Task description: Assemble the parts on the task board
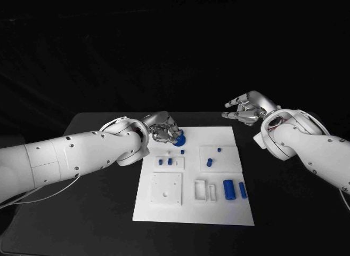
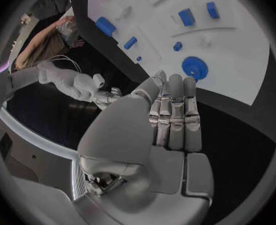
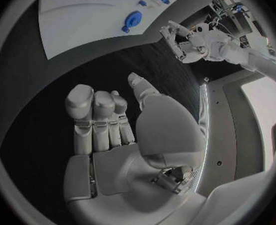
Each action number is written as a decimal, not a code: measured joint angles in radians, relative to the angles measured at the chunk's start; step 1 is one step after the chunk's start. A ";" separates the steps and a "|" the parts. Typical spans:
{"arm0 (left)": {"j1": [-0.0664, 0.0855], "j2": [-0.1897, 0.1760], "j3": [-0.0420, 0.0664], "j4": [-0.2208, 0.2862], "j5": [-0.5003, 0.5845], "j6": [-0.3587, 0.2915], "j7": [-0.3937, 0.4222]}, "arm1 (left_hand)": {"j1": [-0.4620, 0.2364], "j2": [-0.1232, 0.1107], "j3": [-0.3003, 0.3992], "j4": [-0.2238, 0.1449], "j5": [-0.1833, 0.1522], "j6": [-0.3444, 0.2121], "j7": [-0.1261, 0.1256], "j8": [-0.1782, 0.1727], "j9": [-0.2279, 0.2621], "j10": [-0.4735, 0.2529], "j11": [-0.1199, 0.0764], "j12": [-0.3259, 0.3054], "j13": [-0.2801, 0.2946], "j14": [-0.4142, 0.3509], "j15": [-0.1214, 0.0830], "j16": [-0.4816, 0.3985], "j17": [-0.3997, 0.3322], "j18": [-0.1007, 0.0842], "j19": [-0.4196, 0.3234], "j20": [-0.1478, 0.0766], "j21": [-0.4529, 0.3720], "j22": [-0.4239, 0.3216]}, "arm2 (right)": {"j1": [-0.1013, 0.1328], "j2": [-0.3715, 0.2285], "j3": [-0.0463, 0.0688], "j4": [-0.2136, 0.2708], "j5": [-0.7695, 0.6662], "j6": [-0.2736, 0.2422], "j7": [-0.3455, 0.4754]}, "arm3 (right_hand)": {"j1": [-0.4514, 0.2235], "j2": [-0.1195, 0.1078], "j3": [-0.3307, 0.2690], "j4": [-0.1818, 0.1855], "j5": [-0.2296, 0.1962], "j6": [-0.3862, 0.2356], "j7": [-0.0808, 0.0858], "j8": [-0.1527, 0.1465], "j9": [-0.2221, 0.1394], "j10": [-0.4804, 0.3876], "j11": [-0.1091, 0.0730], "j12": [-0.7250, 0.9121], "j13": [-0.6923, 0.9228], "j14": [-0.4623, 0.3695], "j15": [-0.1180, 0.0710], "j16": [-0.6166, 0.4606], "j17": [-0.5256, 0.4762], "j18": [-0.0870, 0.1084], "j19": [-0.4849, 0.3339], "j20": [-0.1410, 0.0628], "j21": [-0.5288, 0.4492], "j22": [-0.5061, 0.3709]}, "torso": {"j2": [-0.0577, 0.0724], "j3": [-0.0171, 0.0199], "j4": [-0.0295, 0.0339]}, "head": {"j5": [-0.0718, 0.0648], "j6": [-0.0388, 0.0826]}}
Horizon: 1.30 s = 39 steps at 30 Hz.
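The white task board (image 1: 221, 210) lies in the middle of the black table. A blue gear (image 1: 178, 140) sits near the board's far left corner and shows again in the left wrist view (image 2: 194, 67) and the right wrist view (image 3: 132, 21). My left hand (image 1: 163, 130) is at that corner, its fingers (image 2: 174, 105) bent and side by side, pointing at the gear and holding nothing. My right hand (image 1: 247, 109) hangs above the table past the board's far right corner, fingers (image 3: 94, 110) curled in, nothing in them.
Small blue pieces stand in the board's middle row (image 1: 165, 160) (image 1: 209, 162), and two blue cylinders (image 1: 235, 189) lie at its right side. A raised white plate (image 1: 167, 188) sits at the board's near left. Black table surrounds the board.
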 measured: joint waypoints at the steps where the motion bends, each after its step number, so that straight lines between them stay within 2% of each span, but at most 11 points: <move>1: 0.000 0.014 -0.008 -0.019 -0.019 -0.002 0.015 | 0.000 0.000 0.004 -0.006 -0.013 0.001 -0.001 -0.004 0.000 -0.004 0.004 0.000 0.000 0.002 -0.002 0.007 0.001 0.000 0.000 0.000 0.012 0.000 | 0.000 0.001 0.000 0.000 0.001 0.000 0.001 | 0.000 0.000 0.000 0.000 0.000 0.000 0.000 0.000 0.000 -0.004 -0.004 -0.011 -0.010 0.000 0.000 -0.003 -0.001 0.000 0.000 0.000 0.000 0.000 | 0.000 0.0000 -0.0002 | -0.001 0.001; 6: -0.008 0.065 -0.031 -0.083 -0.089 -0.008 0.062 | -0.026 -0.026 0.003 -0.019 -0.040 -0.015 -0.005 -0.004 0.000 -0.028 0.009 0.000 0.000 0.007 0.004 0.023 0.004 0.000 -0.005 0.005 0.034 0.000 | 0.000 0.005 0.000 0.002 0.003 -0.001 0.004 | 0.000 0.000 0.000 0.000 0.004 -0.004 0.004 0.000 0.000 -0.025 -0.006 -0.079 -0.084 0.000 0.000 -0.003 -0.003 0.000 0.000 0.000 -0.010 0.000 | 0.001 0.0012 -0.0009 | -0.004 0.003; 10: -0.016 0.100 -0.042 -0.123 -0.142 -0.009 0.087 | -0.043 -0.035 0.003 -0.019 -0.044 -0.018 -0.008 -0.004 0.000 -0.029 0.007 0.000 0.000 0.018 0.004 0.046 0.010 0.000 0.007 0.014 0.034 0.000 | 0.000 0.006 0.000 0.004 0.005 -0.001 0.006 | -0.004 0.004 -0.002 -0.011 0.004 -0.008 0.002 0.000 0.000 -0.049 -0.007 -0.184 -0.206 0.000 0.000 -0.023 -0.013 0.000 0.000 0.000 -0.025 0.000 | 0.001 0.0012 -0.0012 | -0.006 0.005; 12: -0.022 0.116 -0.046 -0.143 -0.170 -0.008 0.096 | -0.044 -0.036 0.003 -0.019 -0.044 -0.018 -0.008 -0.004 0.001 -0.029 0.007 0.000 0.000 0.062 0.000 0.096 0.028 0.013 0.040 0.008 0.044 0.000 | 0.000 0.008 0.000 0.004 0.006 -0.002 0.008 | -0.007 0.007 -0.001 -0.016 0.004 -0.008 0.002 0.000 0.000 -0.047 -0.009 -0.234 -0.269 -0.004 -0.004 -0.047 -0.034 0.000 0.000 0.000 -0.032 0.000 | 0.001 0.0013 -0.0010 | -0.007 0.006; 16: -0.030 0.134 -0.051 -0.168 -0.211 -0.004 0.104 | -0.058 -0.042 0.007 -0.022 -0.044 -0.010 -0.008 -0.004 0.002 -0.027 0.005 0.000 0.000 0.065 0.000 0.154 0.045 0.014 0.052 0.002 0.061 0.000 | 0.000 0.009 0.000 0.005 0.010 -0.006 0.014 | -0.007 0.007 0.007 -0.024 0.011 -0.008 0.001 0.000 0.000 -0.029 -0.012 -0.359 -0.401 -0.012 -0.011 -0.130 -0.108 0.000 0.000 0.000 -0.069 0.000 | 0.001 0.0012 -0.0009 | -0.007 0.006; 20: -0.041 0.153 -0.053 -0.191 -0.250 0.003 0.109 | -0.062 -0.046 0.010 -0.026 -0.044 -0.010 -0.008 -0.004 0.002 -0.043 0.004 0.000 0.000 0.058 -0.001 0.166 0.039 0.014 0.052 0.002 0.068 0.000 | 0.000 0.009 0.000 0.005 0.016 -0.015 0.023 | -0.007 0.007 0.030 -0.026 0.015 0.004 0.000 0.000 0.000 -0.013 -0.010 -0.503 -0.558 -0.018 -0.008 -0.172 -0.164 0.000 -0.004 -0.004 -0.152 0.000 | 0.001 0.0007 -0.0007 | -0.010 0.006; 24: -0.053 0.170 -0.055 -0.215 -0.277 0.007 0.113 | -0.062 -0.046 0.021 -0.031 -0.039 -0.024 -0.010 -0.004 0.002 -0.072 0.011 0.000 -0.001 0.056 0.000 0.177 0.015 0.014 0.052 0.002 0.076 0.000 | 0.000 0.011 0.000 0.004 0.024 -0.027 0.037 | -0.008 0.005 0.046 -0.032 0.016 0.006 0.002 0.000 0.000 0.023 0.000 -0.630 -0.719 -0.044 0.001 -0.214 -0.234 0.013 -0.037 0.002 -0.355 -0.001 | 0.001 0.0001 -0.0003 | -0.012 0.007; 26: -0.058 0.176 -0.055 -0.224 -0.288 0.009 0.113 | -0.062 -0.046 0.022 -0.030 -0.035 -0.024 -0.010 -0.004 0.002 -0.078 0.016 0.000 -0.001 0.056 0.000 0.177 0.010 0.014 0.052 0.002 0.077 0.000 | 0.000 0.011 0.000 0.004 0.028 -0.034 0.044 | -0.008 0.005 0.055 -0.033 0.016 0.011 0.003 0.000 0.000 0.032 0.006 -0.681 -0.789 -0.067 0.007 -0.241 -0.278 0.020 -0.063 0.009 -0.506 -0.042 | 0.001 0.0000 -0.0003 | -0.012 0.007; 32: -0.065 0.186 -0.055 -0.242 -0.312 0.012 0.110 | -0.066 -0.051 0.039 -0.030 -0.024 -0.026 -0.008 -0.004 0.002 -0.090 0.018 0.000 0.000 0.053 0.004 0.185 -0.011 0.024 0.047 0.008 0.099 0.000 | 0.000 0.011 0.000 0.002 0.047 -0.056 0.069 | -0.011 0.002 0.082 -0.041 0.020 0.017 0.006 0.000 0.001 0.049 0.032 -0.802 -0.965 -0.145 0.037 -0.434 -0.485 0.028 -0.129 0.040 -0.740 -0.239 | 0.000 0.0000 0.0000 | -0.016 0.004; 35: -0.066 0.189 -0.055 -0.248 -0.320 0.014 0.107 | -0.066 -0.051 0.039 -0.030 -0.024 -0.027 -0.007 -0.004 0.002 -0.093 0.018 -0.003 0.000 0.053 0.004 0.185 -0.014 0.028 0.047 0.008 0.099 0.000 | 0.000 0.011 0.000 0.001 0.058 -0.066 0.079 | -0.011 0.002 0.095 -0.043 0.020 0.018 0.012 0.000 0.001 0.038 0.049 -0.860 -1.048 -0.143 0.060 -0.547 -0.597 0.033 -0.152 0.063 -0.775 -0.378 | 0.000 0.0001 0.0013 | -0.017 0.004; 39: -0.069 0.195 -0.055 -0.262 -0.329 0.014 0.104 | -0.066 -0.051 0.043 -0.025 -0.020 -0.027 -0.007 -0.004 0.002 -0.097 0.021 -0.005 0.000 0.053 0.004 0.192 -0.022 0.028 0.047 0.008 0.107 0.000 | 0.000 0.012 0.000 0.001 0.073 -0.082 0.095 | -0.015 -0.002 0.106 -0.041 0.020 0.015 0.015 0.000 0.001 0.027 0.060 -0.902 -1.061 -0.121 0.071 -0.648 -0.689 0.033 -0.163 0.075 -0.775 -0.532 | 0.000 -0.0001 0.0029 | -0.017 0.005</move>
